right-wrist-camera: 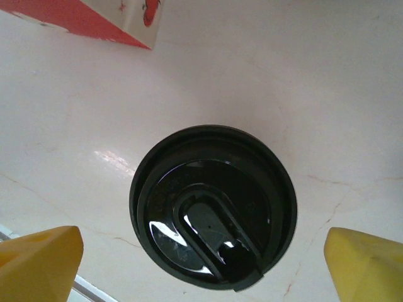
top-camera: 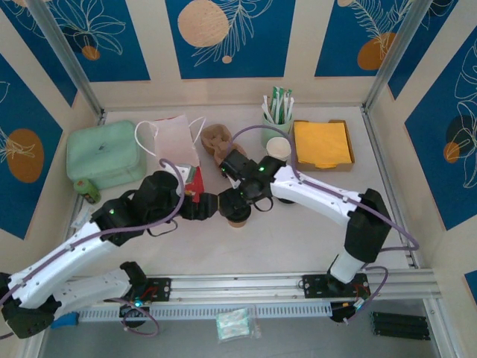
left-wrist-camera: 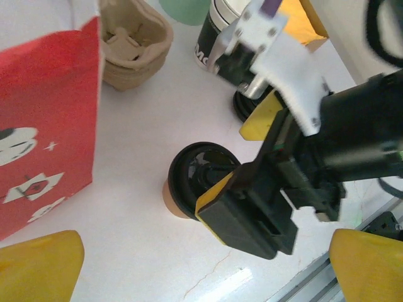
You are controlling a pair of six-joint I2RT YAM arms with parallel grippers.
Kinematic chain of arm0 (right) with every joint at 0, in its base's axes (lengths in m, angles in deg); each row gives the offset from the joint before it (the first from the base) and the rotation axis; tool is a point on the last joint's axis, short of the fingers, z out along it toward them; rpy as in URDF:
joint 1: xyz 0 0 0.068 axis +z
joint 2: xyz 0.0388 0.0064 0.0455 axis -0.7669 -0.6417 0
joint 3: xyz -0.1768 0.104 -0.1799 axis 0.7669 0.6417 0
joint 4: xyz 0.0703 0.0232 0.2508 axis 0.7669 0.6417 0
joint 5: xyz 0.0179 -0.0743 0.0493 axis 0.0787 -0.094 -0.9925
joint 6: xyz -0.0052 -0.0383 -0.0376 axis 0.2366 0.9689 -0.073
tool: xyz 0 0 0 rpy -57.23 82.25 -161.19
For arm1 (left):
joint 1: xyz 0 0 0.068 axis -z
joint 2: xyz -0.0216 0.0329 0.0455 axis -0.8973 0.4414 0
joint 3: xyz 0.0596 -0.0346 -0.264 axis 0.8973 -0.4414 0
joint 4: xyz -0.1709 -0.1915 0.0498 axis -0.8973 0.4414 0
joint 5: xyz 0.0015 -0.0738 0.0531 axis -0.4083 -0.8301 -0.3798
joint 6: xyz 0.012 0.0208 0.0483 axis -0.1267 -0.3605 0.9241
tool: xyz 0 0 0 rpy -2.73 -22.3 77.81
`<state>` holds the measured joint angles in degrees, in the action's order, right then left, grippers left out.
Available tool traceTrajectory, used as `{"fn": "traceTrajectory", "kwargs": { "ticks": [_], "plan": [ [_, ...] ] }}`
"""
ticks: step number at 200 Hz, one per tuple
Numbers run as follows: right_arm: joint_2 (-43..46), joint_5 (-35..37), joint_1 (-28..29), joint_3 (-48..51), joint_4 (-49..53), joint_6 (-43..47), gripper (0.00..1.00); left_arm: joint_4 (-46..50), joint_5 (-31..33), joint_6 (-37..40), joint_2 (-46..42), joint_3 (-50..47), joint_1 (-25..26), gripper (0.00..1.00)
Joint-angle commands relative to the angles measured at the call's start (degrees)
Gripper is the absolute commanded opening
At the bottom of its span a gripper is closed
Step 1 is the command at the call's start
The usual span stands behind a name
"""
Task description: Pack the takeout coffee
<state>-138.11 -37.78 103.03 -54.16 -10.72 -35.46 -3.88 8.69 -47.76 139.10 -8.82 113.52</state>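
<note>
Right gripper (right-wrist-camera: 201, 264): you see its fingers spread either side of the takeout coffee (right-wrist-camera: 213, 206), mid-frame; left gripper (left-wrist-camera: 203, 267) likewise apart.

A robot lab's staged test booth: blue leaf-print wall panels (top-camera: 97, 30) in aluminium framing (top-camera: 65, 56) enclose a white tabletop (top-camera: 298, 239) edged by a mounting rail (top-camera: 246, 283).

The takeout coffee (right-wrist-camera: 213, 204) was a small brownish paper cup, black-lidded and closed, standing upright on the white table (right-wrist-camera: 302, 69), near its centre.
</note>
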Motion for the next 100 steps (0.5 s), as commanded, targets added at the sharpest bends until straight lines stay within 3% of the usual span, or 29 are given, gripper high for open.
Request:
{"fn": "traceTrajectory", "kwargs": {
  "ticks": [1, 100],
  "plan": [
    [-1.52, 2.62, 0.58, -2.12, 3.89, 1.21, 1.00, 3.15, 2.93, 0.11, -2.32, 0.43, -0.58, 0.99],
    [-5.43, -0.11, 0.69, -1.34, 2.43, 0.79, 0.89, 3.96, 4.81, -0.54, -5.29, -1.68, -0.76, 0.99]
  ]
}}
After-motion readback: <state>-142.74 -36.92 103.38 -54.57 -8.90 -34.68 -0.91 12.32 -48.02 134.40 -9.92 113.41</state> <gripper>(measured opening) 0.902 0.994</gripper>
